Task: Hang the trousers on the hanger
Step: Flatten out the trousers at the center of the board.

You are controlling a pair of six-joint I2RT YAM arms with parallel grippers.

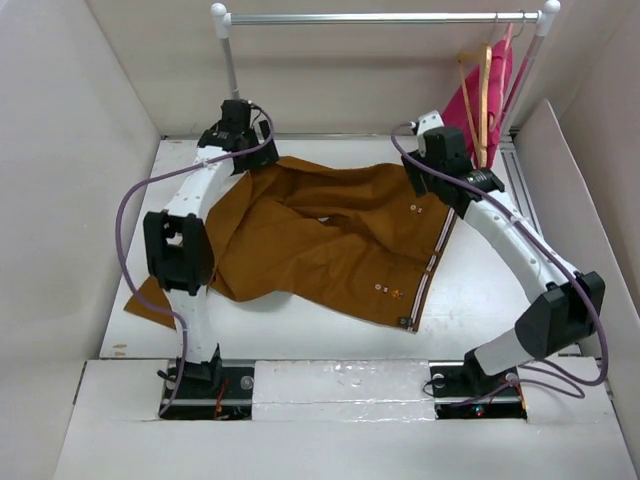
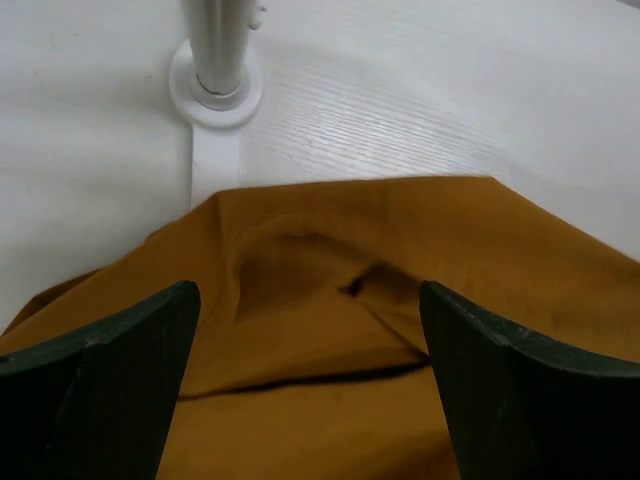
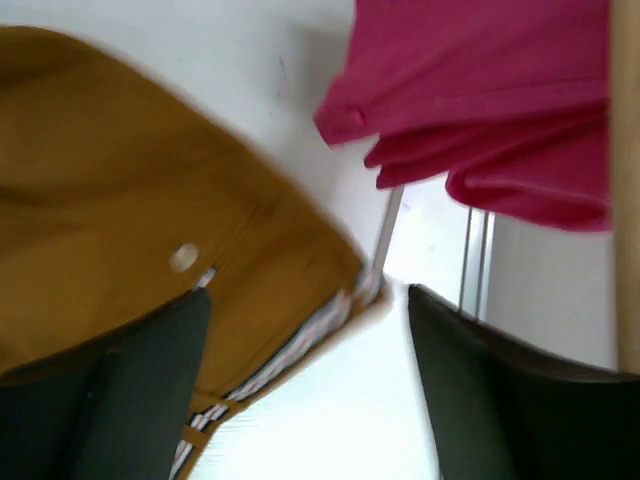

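Bolted at the near edge of the table, the left arm's base sits closest to the overhead view, and its arm rises over one trouser leg that trails off toward the near left. At the far left, the left gripper hangs just above the far edge of the trousers, close to the round foot of the rail's left post. Its jaws are spread wide and released. The dark fingers stand either side of a soft fold of rust-brown cloth, which lies under and between them and is not pinched. From there the trousers spread crumpled across the middle of the table, and the pale striped waistband with its small light buttons faces the right. The right gripper hovers over the far right corner of that waistband, also unclenched. The striped corner shows in the gap between its blurred fingers, and a button lies just left of it. Beyond this gripper, at the far right, the hanger hangs by its hook from the clothes rail. It lies against the pink garment, apart from the trousers and above them. The trousers lie wholly on the table, and no part of them is on the hanger.
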